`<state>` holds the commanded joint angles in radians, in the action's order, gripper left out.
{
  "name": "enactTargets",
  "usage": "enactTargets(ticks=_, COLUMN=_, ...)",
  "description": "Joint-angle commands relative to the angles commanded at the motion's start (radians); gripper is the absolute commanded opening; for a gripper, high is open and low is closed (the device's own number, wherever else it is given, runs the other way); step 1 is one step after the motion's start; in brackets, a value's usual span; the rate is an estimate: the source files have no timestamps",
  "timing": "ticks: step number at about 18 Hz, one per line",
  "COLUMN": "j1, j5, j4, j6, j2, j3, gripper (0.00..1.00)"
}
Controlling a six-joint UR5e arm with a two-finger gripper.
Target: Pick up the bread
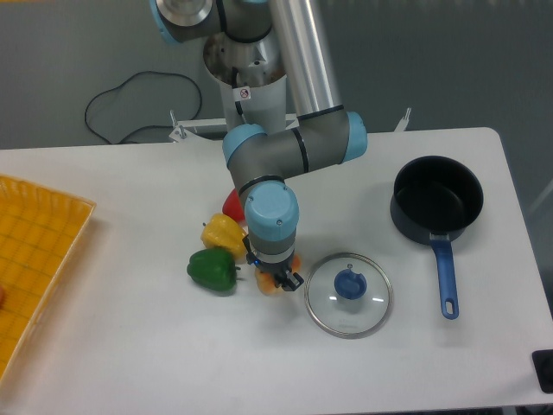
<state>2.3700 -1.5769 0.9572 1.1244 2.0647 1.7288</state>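
Note:
The bread [264, 283], a pale orange lump, lies on the white table just right of the green pepper; most of it is hidden under my wrist. My gripper [276, 280] points straight down over it. Its dark fingers [291, 280] are drawn in against the bread's sides, so the gripper is shut on the bread. The bread still rests at table level.
A green pepper [212, 270], a yellow pepper [223, 233] and a red pepper [231, 206] crowd the bread's left side. A glass lid [348, 294] lies close on the right. A dark pot [436, 201] with a blue handle stands far right, and a yellow tray [34, 259] sits at the left edge.

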Motion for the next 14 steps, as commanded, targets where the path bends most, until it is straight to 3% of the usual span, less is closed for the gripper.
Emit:
enactTargets(ticks=3, j1=0.002, j5=-0.003, j4=0.0, j6=0.0, j2=-0.005, j3=-0.002, gripper=0.07)
enactTargets(ticks=8, j1=0.002, j5=-0.003, j4=0.006, j6=-0.005, j2=-0.035, j3=-0.002, gripper=0.07)
enactTargets(ticks=14, j1=0.031, j5=0.0, j4=0.031, j6=-0.008, j2=-0.121, j3=-0.011, gripper=0.08)
